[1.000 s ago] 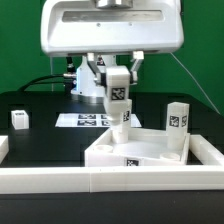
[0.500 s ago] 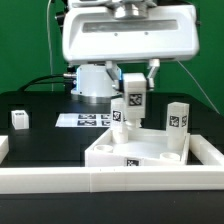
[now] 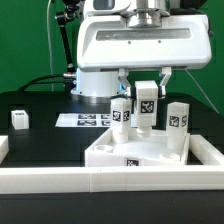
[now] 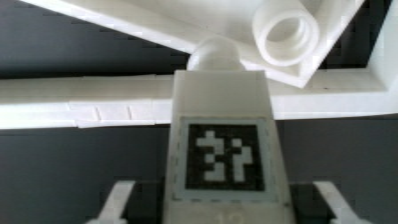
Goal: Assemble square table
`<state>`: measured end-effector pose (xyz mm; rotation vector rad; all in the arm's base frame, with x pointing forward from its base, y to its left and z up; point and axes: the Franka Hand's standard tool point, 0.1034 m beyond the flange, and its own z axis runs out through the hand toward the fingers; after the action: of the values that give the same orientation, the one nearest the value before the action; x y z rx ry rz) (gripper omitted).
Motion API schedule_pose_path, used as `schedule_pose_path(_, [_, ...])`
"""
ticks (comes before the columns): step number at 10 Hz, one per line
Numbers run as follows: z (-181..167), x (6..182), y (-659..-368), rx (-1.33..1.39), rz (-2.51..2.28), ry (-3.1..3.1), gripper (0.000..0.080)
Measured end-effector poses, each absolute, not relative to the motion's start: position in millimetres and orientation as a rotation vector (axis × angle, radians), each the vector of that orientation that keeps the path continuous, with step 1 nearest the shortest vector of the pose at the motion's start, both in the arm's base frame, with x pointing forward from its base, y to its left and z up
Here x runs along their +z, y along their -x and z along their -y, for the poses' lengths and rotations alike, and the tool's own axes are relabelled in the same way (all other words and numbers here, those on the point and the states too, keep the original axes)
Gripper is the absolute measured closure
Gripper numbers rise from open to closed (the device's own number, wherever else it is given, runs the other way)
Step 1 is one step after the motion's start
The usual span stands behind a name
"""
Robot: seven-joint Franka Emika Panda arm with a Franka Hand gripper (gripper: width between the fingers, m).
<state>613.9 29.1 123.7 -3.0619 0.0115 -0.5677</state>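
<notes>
My gripper (image 3: 146,92) is shut on a white tagged leg (image 3: 146,108) and holds it upright above the near side of the square table top (image 3: 135,152), a white slab with a raised rim. A second leg (image 3: 120,114) stands just to the exterior view's left of the held one. A third leg (image 3: 177,117) stands at the slab's far right corner. A fourth leg (image 3: 19,119) sits alone at the far left. In the wrist view the held leg (image 4: 222,120) fills the space between the fingers of my gripper (image 4: 222,205), its tip near a round socket (image 4: 285,35) in the slab.
The long white border wall (image 3: 60,178) runs along the front. The marker board (image 3: 85,120) lies flat behind the slab. The robot's white base (image 3: 95,80) stands at the back, with a green backdrop behind it.
My gripper has carried the held leg toward the exterior view's right, away from the standing leg beside it. The arm's body now sits further right in the view.
</notes>
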Motion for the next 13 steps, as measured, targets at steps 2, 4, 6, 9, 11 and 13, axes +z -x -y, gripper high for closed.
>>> schedule_pose_path(2, [-24.8, 124.3, -615.3, -0.667, -0.018, 3.065, 0.0509])
schedule_pose_path(4, [-38.1, 118.2, -614.1, -0.665, -0.037, 3.056, 0.0509])
schedule_pose_path(6, [-48.9, 110.2, -613.4, -0.668, -0.017, 3.057, 0.0509])
schedule_pose_path(9, [-43.5, 107.9, -614.8, -0.702, 0.046, 3.076, 0.0509])
schedule_pose_path(11, [-42.5, 107.7, -615.9, -0.740, 0.041, 3.075, 0.0509])
schedule_pose_path(13, [-49.2, 105.2, -616.0, -0.737, 0.026, 3.066, 0.0509])
